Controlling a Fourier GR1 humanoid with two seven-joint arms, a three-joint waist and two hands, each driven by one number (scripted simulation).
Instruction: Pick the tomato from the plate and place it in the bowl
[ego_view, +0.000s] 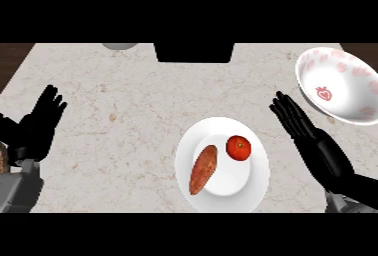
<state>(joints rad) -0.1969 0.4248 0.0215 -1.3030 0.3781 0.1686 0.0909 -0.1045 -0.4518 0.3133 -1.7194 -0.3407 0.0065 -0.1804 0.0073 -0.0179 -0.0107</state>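
one tomato (238, 147) sits on one white plate (221, 197), on the plate's upper right part, just beside one sweet potato (203, 169) that lies lengthwise on the plate's left half. one bowl (336, 70), white with pink marks and a red strawberry drawn inside, stands at the upper right, well apart from the plate. two black hands show. the right hand (314, 137) is between plate and bowl, near the plate's right rim, its fingers (288, 110) straight and close together, holding nothing. the left hand (37, 125) rests at the left edge, fingers up and spread a little, also holding nothing.

the surface (125, 100) is pale beige stone with faint brown veins. at its far edge are one dark block (193, 52) and part of one grey round thing (119, 46). dark brown shows beyond the upper corners.
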